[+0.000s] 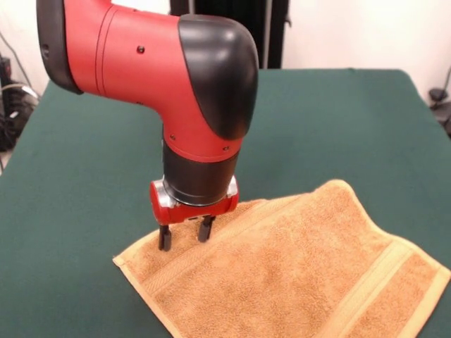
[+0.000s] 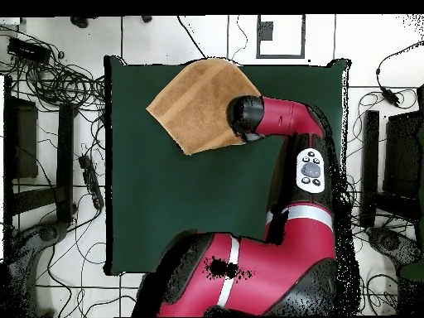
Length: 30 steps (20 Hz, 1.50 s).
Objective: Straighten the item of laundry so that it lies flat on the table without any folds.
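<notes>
Item: small rectangular orange-tan terry-cloth towel (image 1: 296, 271), paler woven bands near ends; laid skewed toward one edge of large dark green cloth-covered table (image 1: 91, 162), far edge doubled over.
Gripper (image 1: 185, 235): black fingers (image 1: 164, 238) parted widely, tips set on towel corner; nothing seen clamped.
Risks judged: only top layer pinched, fold kept; cloth dragged into bunch; towel pulled off table edge; table cover snagged.

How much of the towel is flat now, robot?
Done: most of the towel looks spread out on the green table, with no big fold showing. In hand: the gripper is down on the towel's edge near one corner, fingers open and touching the cloth. Left: the overhead view hides that corner under the arm, so whether it lies flat can't be told.
</notes>
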Motion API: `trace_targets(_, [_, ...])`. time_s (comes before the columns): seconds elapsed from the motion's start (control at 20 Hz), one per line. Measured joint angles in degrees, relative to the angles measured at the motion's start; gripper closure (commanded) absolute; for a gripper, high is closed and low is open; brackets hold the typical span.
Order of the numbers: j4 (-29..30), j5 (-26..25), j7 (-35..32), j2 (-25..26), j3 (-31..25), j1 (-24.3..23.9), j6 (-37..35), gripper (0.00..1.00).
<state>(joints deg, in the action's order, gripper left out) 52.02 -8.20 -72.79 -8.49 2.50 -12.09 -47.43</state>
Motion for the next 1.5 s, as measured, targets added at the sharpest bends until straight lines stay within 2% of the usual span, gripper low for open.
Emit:
trace_targets(0.05, [0.01,-0.02,0.00,-0.06,-0.85,-0.41,0.06,1.00])
trace_targets(1.0, [0.26,-0.86,0.00,-0.51,-2.17,-1.34,-0.79,1.00])
trace_targets(1.2, [3.61,-2.57,0.00,-2.55,-2.20,-1.37,1.50,1.00])
trace_targets(1.5, [12.33,-7.02,0.00,-8.46,-2.29,-2.25,9.35,1.00])
